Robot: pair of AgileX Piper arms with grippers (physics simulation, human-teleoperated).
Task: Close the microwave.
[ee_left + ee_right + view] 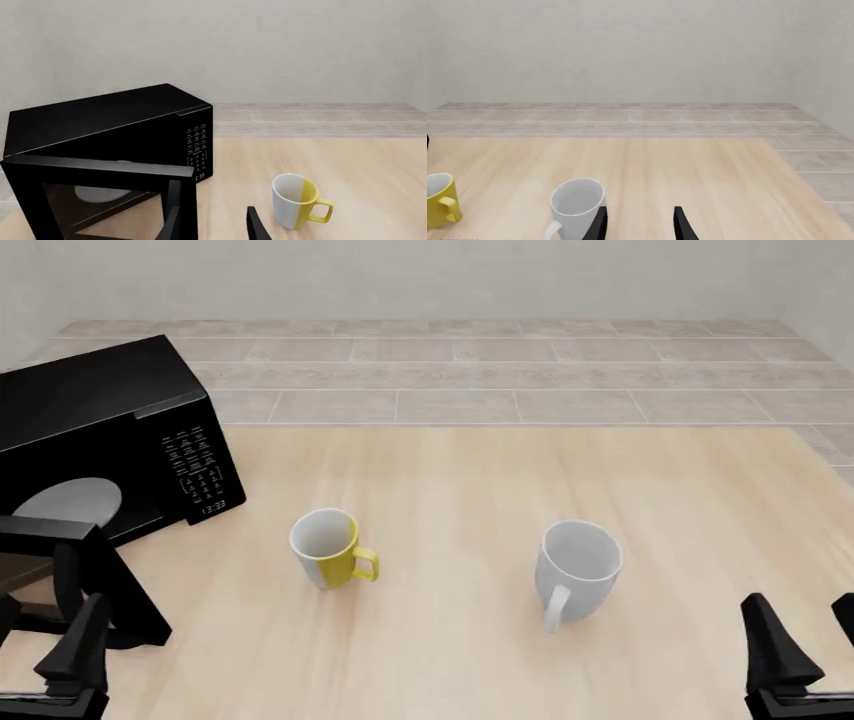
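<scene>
The microwave (pixel 94 425) is a glossy black box at the table's far left, with its button panel (pixel 198 465) facing right. Its black-framed, clear-windowed door (pixel 80 580) stands open, swung out toward the arms, and the grey round plate (pixel 67 502) shows inside. My left gripper (pixel 47 640) is open at the near left, right by the door's free edge (pixel 183 200); I cannot tell whether one finger touches it. My right gripper (pixel 810 635) is open at the near right, holding nothing, far from the microwave (pixel 113 125).
A yellow-and-white mug (pixel 327 548) stands just right of the microwave, a white mug (pixel 578 565) farther right, in front of my right gripper (pixel 639 225). The wooden table (pixel 534 470) ends at a tiled floor beyond.
</scene>
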